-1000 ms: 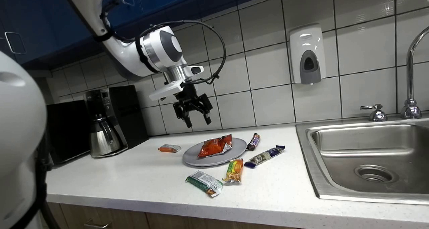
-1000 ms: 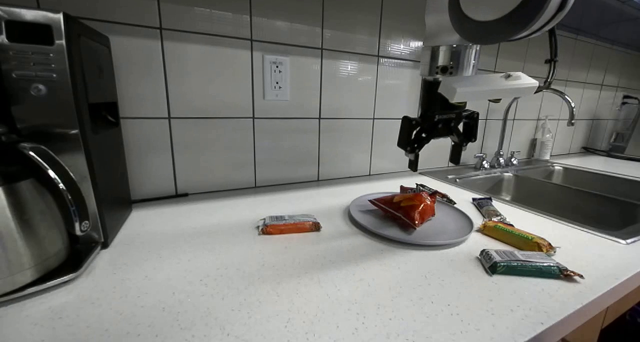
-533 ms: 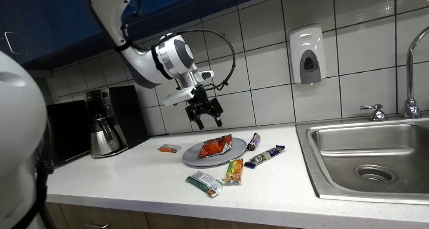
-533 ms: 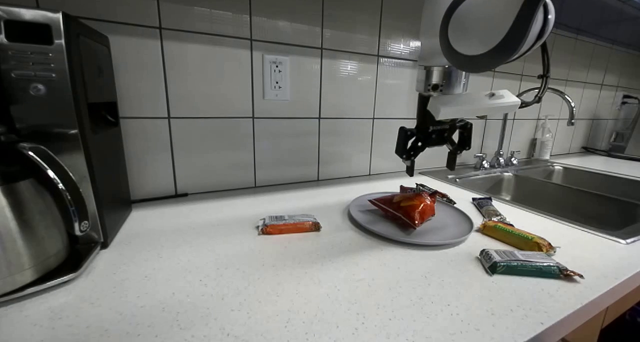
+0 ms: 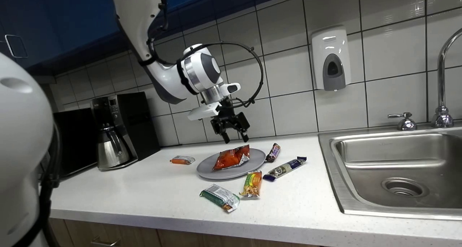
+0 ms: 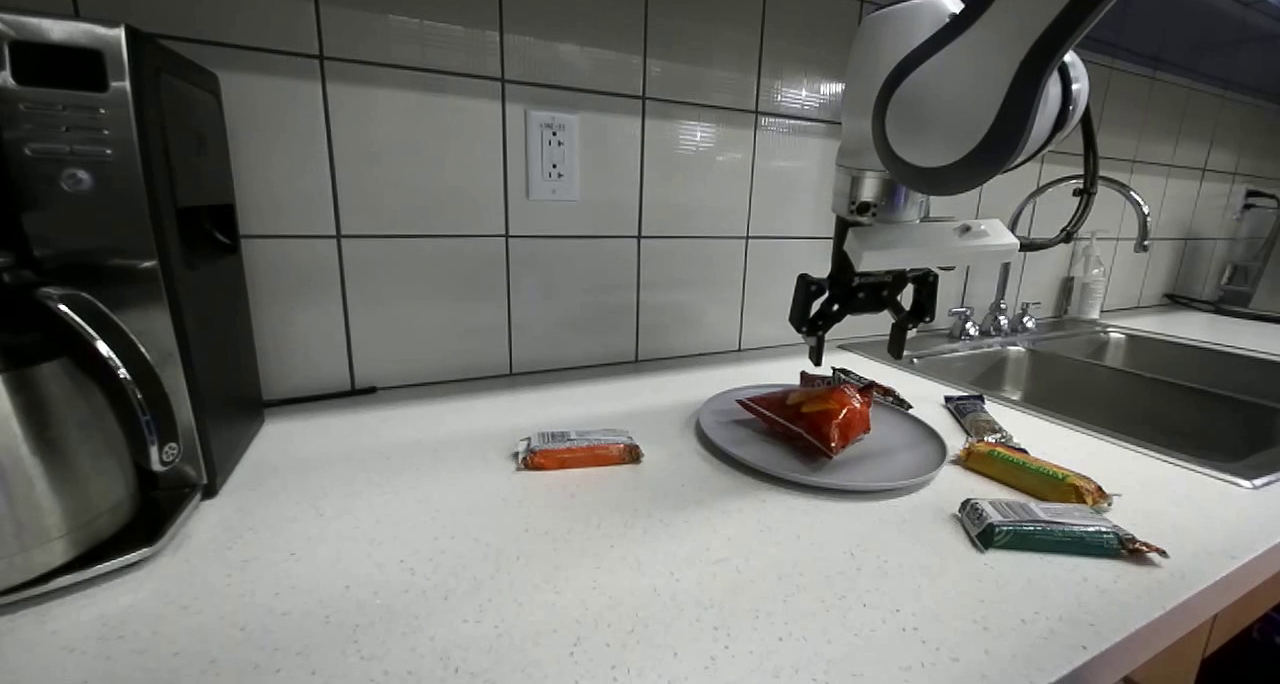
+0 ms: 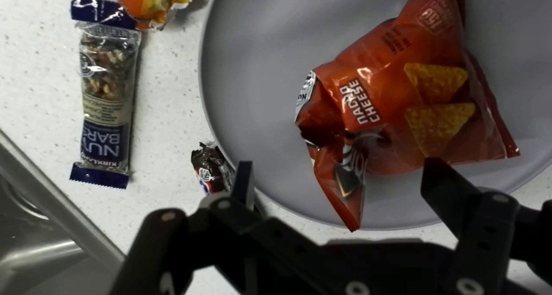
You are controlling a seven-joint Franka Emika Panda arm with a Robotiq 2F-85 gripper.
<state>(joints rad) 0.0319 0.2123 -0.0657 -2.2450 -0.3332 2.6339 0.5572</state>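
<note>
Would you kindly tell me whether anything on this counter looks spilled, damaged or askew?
I see no spill or tear. Only the red chip bag looks slightly odd: on the gray plate, one end is crumpled and folded.

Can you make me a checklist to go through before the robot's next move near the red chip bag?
1. Hand open: ok, its fingers stand wide apart.
2. Nothing in its grip: ok, there is only air between the fingers.
3. Red chip bag resting on the gray plate: ok.
4. Hand down at the bag: not ok, an exterior view shows a gap between them.
5. Dark-wrapped bar out of a finger's way: cannot tell, the finger covers part of it in the wrist view.
</note>
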